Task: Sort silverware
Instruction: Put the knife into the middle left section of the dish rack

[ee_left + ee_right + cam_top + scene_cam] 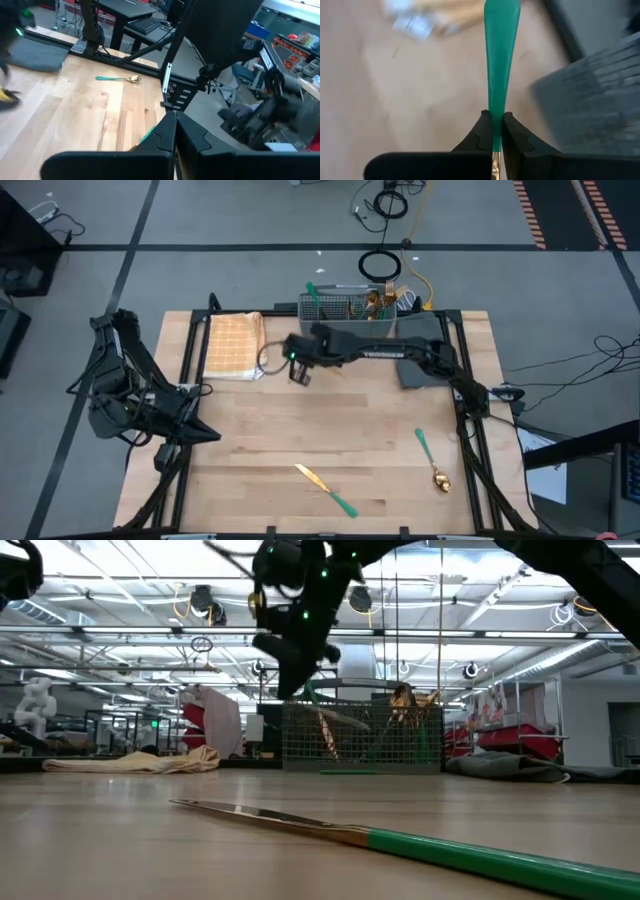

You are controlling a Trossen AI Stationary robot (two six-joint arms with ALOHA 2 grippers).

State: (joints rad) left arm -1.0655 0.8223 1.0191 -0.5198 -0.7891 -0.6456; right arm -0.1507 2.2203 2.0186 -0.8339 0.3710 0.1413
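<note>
1. The left end effector [205, 432] sits at the table's [300, 430] left edge, about halfway along it. Its fingers [167, 132] are pressed together on nothing.
2. A tan checked cloth [233, 345] lies in the table's far left corner.
3. A knife [325, 489] with a gold blade and teal handle lies flat near the middle of the table's near edge. In the low view, the knife [400, 838] stretches across the foreground.
4. The right end effector [299, 369] hangs above the table just in front of the far edge, between the cloth and the grey cutlery basket [350, 318]. Its fingers [481, 131] are clamped on a piece of silverware [501, 55]; the teal handle sticks out past the tips, and a bit of gold shows behind them.
5. The basket stands at the middle of the far edge, with several gold-and-teal pieces [378, 303] standing in its slots.
6. A spoon [431, 461] lies near the table's right edge, towards the near side, well apart from the knife.
</note>
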